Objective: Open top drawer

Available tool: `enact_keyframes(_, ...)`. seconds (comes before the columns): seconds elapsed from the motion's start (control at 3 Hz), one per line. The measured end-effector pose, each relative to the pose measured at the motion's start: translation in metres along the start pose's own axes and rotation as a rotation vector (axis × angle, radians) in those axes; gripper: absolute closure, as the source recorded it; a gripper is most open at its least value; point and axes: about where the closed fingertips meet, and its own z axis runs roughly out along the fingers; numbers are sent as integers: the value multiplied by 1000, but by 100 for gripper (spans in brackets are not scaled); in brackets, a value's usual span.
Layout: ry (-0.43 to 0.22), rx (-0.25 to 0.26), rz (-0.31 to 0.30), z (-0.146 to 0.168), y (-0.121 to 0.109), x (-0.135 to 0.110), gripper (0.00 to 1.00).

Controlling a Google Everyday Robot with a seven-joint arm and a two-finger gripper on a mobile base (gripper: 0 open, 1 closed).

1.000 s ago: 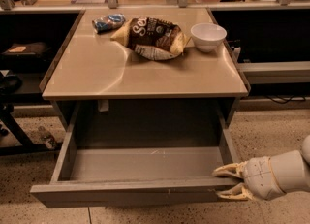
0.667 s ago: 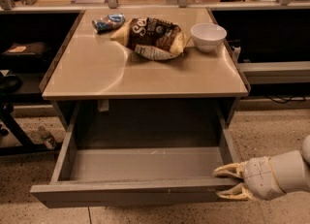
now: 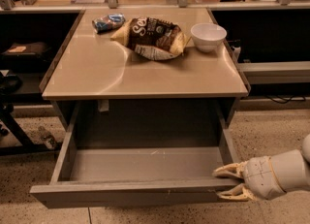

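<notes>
The only lettering that can be read is on the dark snack bag (image 3: 152,38) lying on the table (image 3: 97,72): large white letters that begin "Se", with the rest of the word lost in the crumpled foil and the small print on the pale panel below too fine to make out. The blue can (image 3: 107,22) beside it carries markings that cannot be read. The hand (image 3: 219,184), at the right end of the drawer (image 3: 135,191) front, bears no writing.

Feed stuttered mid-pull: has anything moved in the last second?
Nothing visibly changed. The top drawer stays pulled out, the gripper stays at the right end of its front panel, and the chip bag and bowl sit where they were.
</notes>
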Motion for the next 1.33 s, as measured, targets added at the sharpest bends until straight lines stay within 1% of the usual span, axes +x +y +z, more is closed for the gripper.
enact_keyframes(0.33,0,-3,-3,0,4,1,85)
enact_keyframes(0.67,0,-6,-2,-1,10,2,100)
enact_keyframes(1.0,-7,-16,5,-2,17,1,100)
enact_keyframes(1.33,-7,-16,5,-2,17,1,81)
